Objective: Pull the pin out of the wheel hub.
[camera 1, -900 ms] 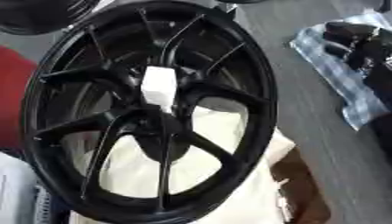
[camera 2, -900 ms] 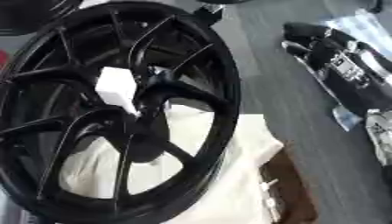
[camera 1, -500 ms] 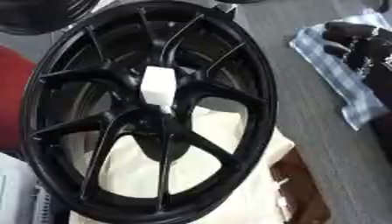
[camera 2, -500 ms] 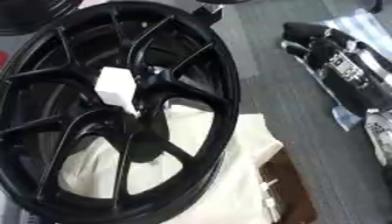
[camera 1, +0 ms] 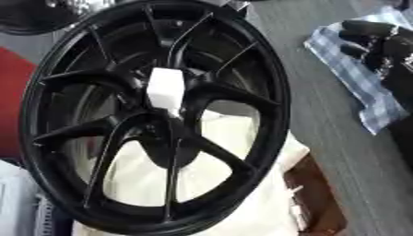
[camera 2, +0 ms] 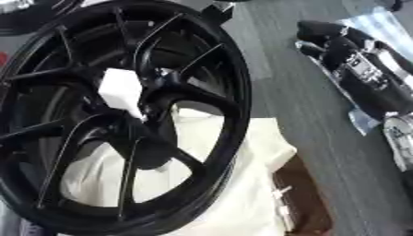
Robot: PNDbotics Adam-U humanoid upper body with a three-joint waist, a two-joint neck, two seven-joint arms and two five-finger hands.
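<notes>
At the centre of the black wheel hub [camera 1: 153, 120] we see the white blocky pin [camera 1: 166, 89] standing out, likely light and rigid; we would pinch its flat sides. Neither hand shows, so we cannot tell their state

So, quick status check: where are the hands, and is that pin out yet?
Right hand off to the right, away from wheel; left not seen. White pin still seated in black wheel hub. Nothing blocking it.

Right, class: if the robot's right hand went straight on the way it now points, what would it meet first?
Probably the wheel's rim: the right hand points left, towards the wheel, over the bare grey surface, though depth is unclear.
</notes>
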